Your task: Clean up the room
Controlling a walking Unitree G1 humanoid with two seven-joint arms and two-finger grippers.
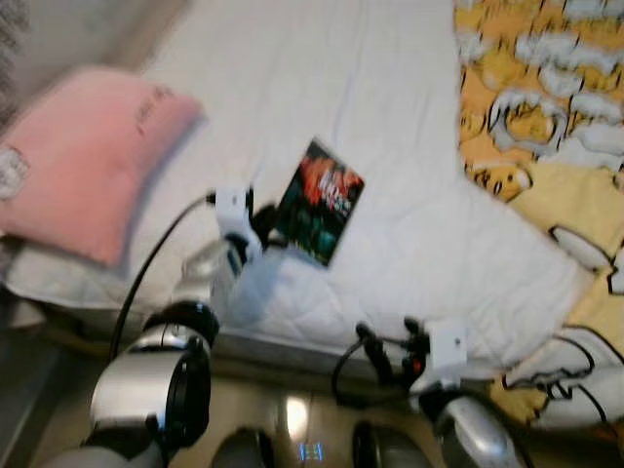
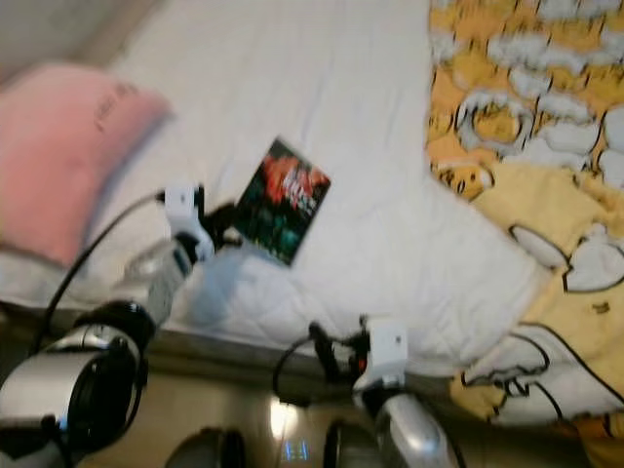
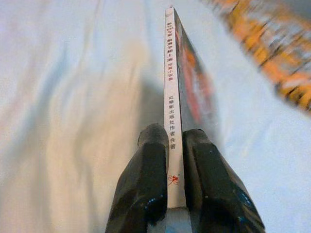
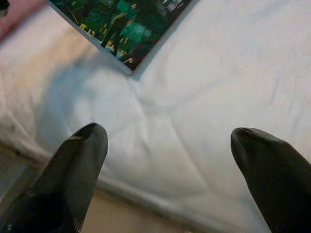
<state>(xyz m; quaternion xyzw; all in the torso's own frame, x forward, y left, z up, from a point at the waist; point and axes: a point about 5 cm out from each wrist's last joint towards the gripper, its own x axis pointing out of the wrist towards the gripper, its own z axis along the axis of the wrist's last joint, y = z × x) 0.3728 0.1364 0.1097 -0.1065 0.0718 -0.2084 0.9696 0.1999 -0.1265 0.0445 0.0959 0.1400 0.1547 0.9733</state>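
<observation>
A thin book (image 1: 322, 201) with a dark green and red cover is held just above the white bed sheet (image 1: 390, 117), near the bed's front edge. My left gripper (image 1: 263, 229) is shut on its lower corner; in the left wrist view both black fingers (image 3: 146, 189) pinch the white spine of the book (image 3: 169, 97). My right gripper (image 1: 385, 356) hangs open above the mattress edge, to the right of the book. In the right wrist view its fingers (image 4: 73, 170) stand wide apart over the sheet, with a corner of the book (image 4: 126, 24) beyond them.
A pink pillow (image 1: 88, 156) lies at the left end of the bed. A yellow and orange cartoon-print blanket (image 1: 546, 107) covers the right side and hangs over the front edge. Beige floor (image 1: 292, 409) shows below the mattress.
</observation>
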